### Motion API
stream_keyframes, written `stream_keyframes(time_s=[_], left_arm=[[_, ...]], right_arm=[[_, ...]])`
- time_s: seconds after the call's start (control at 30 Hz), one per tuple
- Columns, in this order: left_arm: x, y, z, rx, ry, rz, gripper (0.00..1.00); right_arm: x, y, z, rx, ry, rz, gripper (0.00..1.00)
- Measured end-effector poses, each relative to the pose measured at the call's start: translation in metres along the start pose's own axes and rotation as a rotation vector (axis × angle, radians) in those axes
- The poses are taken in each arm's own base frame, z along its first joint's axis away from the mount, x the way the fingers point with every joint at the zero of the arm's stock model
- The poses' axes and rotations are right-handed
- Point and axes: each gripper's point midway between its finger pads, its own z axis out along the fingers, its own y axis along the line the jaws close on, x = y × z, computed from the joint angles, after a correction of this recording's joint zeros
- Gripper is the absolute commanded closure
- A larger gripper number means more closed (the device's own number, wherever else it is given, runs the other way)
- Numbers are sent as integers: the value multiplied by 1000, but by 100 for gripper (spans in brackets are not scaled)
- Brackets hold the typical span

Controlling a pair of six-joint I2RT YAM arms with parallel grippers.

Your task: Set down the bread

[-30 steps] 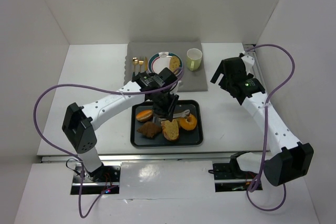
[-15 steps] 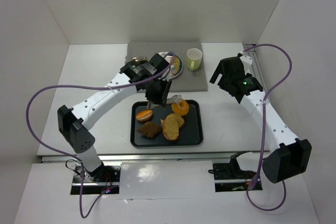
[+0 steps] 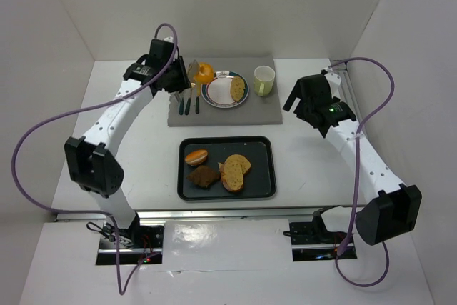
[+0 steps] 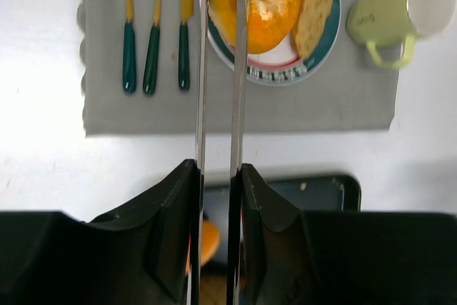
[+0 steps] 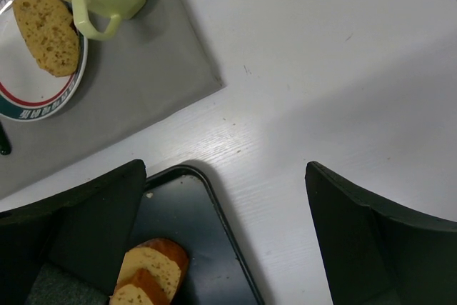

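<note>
End effector on the left arm [image 4: 218, 169] is nearly closed, clamped on a pair of thin metal tongs [image 4: 237, 105], and the tong tips pinch the glossy orange bread bun [image 4: 271, 1]. From the left wrist camera I see the bun over the cutlery side of the round white plate with the teal rim [image 4: 280, 76]. I cannot tell whether it touches the plate. A pale oval slice of bread [image 4: 315, 1] lies on the plate's other half. Beside the plate sit gold cutlery with dark green handles [image 4: 153, 33] on one side and a light green mug [image 4: 378, 16] on the other, all on a grey cloth placemat [image 4: 285, 108]. Nearer the arm bases, a black rectangular tray [image 3: 260, 176] on the white counter [image 3: 307, 155] carries a small orange bun [image 3: 196, 156], a dark brown pastry [image 3: 204, 176] and sliced bread [image 3: 234, 171]. My right end effector [image 5: 225, 168] is spread wide and holds nothing.
</note>
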Motion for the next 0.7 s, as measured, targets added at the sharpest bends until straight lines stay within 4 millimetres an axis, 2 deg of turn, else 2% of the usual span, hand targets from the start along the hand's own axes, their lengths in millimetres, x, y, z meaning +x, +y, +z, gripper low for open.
stream_keyframes(time_s=[0.17, 0.27, 0.33, 0.37, 0.4, 0.5, 0.53, 0.57, 0.67, 0.7], left_arm=[[-14, -4, 64, 4, -4, -20, 94], [-2, 1, 96, -10, 37, -21, 93], [8, 5, 108, -20, 65, -21, 87], [10, 6, 110, -19, 72, -21, 80], [13, 7, 111, -19, 79, -21, 67], [14, 5, 112, -8, 81, -21, 56], [14, 4, 112, -5, 78, -20, 49], [15, 4, 112, -5, 78, -18, 37], [21, 6, 109, -12, 87, -11, 28], [21, 6, 106, -13, 87, -7, 28]], right_arm=[[-2, 4, -2, -18, 2, 6, 0], [-3, 3, -2, -16, 0, 12, 0], [-4, 2, -3, -18, -2, 16, 0], [-4, 3, -4, -19, -2, 17, 0], [-4, 3, -4, -21, -2, 20, 0], [-3, 2, -5, -21, -1, 23, 0], [-3, 2, -5, -21, -1, 23, 0], [-2, 2, -5, -20, 0, 23, 0], [-2, 1, -5, -20, 1, 22, 0], [-1, 1, -5, -19, 2, 22, 0]])
